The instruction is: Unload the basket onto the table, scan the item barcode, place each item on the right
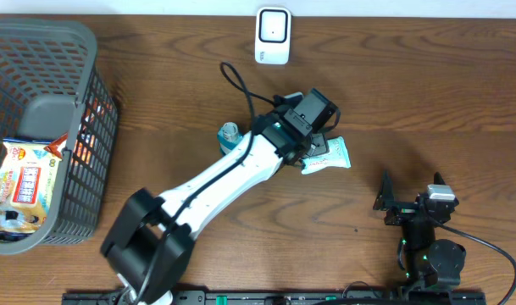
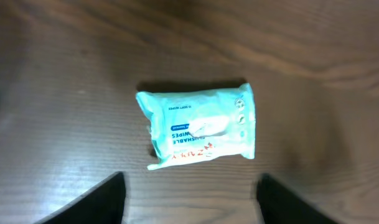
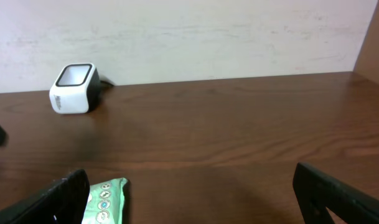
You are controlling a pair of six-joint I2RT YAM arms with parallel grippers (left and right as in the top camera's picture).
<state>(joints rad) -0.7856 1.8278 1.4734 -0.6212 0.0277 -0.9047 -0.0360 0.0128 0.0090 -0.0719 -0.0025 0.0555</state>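
One question, Ana: where is the pack of wipes?

Flat on the bare wood near the middle of the worktop, Ben, a little toward the right edge. Nothing is holding it.

What does it look like?

Soft pale mint wrapper, oblong, with crimped ends and a few creases. The face turned up has a white peel flap in the centre. Beside the flap sits a dark blue oval band with small white lettering, then larger blue letters, then a line of red-orange print along one long side. A column of small round icons runs down one short end. From the left wrist all the print reads upside down.

And the left fingers?

Spread wide apart above the pack, one dark tip at each lower corner of the wrist view. The pack lies just beyond them, clear of both.

The right fingers?

Also wide apart, with nothing between them, well above the wood toward the front right corner. One mint end of the pack shows just beside the left tip in that view.

The scanner?

White with a dark window, standing at the back edge, well apart from the pack. A grey basket with a snack bag inside sits at the left edge.
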